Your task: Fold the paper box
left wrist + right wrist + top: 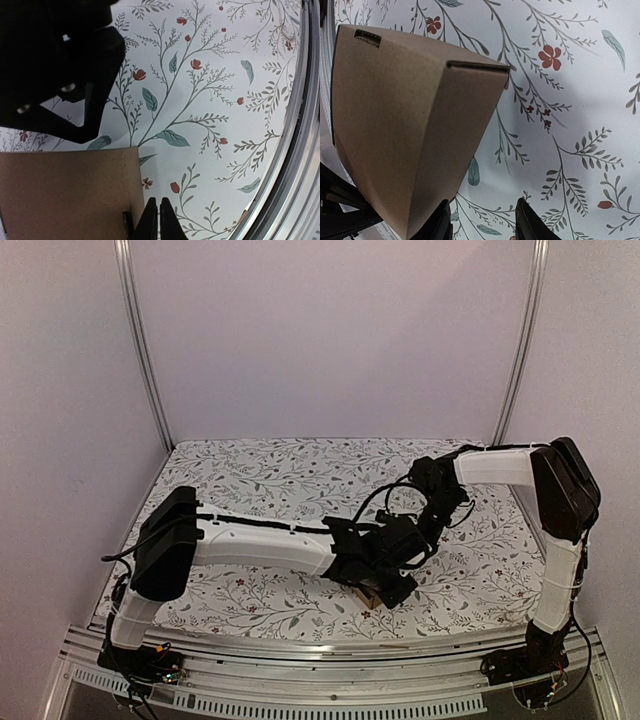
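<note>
The paper box [410, 115] is a closed plain brown carton standing on the floral tablecloth; only a brown corner [368, 592] shows under the arms in the top view. My right gripper [482, 222] is open and empty, and its left finger [442, 222] is just beside the box's near corner. My left gripper [159, 220] is shut with nothing between its tips, right next to the edge of the box's flat top face [65, 195]. Both grippers [385, 555] crowd over the box at the table's front middle.
The right gripper's black body [50, 65] fills the upper left of the left wrist view, close above the box. The metal rail [330, 645] at the table's front edge runs just in front of the box and also shows in the left wrist view [300, 150].
</note>
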Robot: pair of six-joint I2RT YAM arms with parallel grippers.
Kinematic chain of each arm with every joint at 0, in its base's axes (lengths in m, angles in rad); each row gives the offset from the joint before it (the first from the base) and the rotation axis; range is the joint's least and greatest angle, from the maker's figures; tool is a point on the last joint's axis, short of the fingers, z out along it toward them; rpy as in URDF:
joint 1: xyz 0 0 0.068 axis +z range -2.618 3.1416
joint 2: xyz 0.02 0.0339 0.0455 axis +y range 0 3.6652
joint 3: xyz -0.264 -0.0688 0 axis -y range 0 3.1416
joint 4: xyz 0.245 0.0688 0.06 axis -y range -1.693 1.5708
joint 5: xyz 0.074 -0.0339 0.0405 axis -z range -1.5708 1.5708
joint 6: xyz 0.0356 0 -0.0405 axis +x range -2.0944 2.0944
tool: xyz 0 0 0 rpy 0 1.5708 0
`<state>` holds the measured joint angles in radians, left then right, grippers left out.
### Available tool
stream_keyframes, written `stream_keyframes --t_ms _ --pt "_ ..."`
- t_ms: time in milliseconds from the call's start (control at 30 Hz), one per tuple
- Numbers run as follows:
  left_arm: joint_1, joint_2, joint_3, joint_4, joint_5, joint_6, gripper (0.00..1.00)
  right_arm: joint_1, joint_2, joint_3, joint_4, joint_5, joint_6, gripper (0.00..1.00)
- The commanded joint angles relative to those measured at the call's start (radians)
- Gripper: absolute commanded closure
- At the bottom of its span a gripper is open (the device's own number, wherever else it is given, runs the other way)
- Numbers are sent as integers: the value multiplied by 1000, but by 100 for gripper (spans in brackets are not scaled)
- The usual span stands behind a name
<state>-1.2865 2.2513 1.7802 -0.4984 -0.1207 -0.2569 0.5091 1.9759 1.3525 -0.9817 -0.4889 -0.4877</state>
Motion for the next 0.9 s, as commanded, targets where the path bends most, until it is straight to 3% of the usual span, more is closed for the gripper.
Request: stream_keyframes --t_ms 0,267,400,867 --pt "-29 -93 -16 -52 -20 18 97 -45 -18 -8 2 -13 5 57" --pt "-99 -276 -308 -122 -13 -84 98 -56 -32 -18 16 2 -6 57" --pt "-100 -288 -377 -118 -15 -105 99 -54 -25 -21 18 6 -9 57" --pt "-20 -23 -36 -124 -99 39 100 -1 -19 -28 -19 -86 -41 57"
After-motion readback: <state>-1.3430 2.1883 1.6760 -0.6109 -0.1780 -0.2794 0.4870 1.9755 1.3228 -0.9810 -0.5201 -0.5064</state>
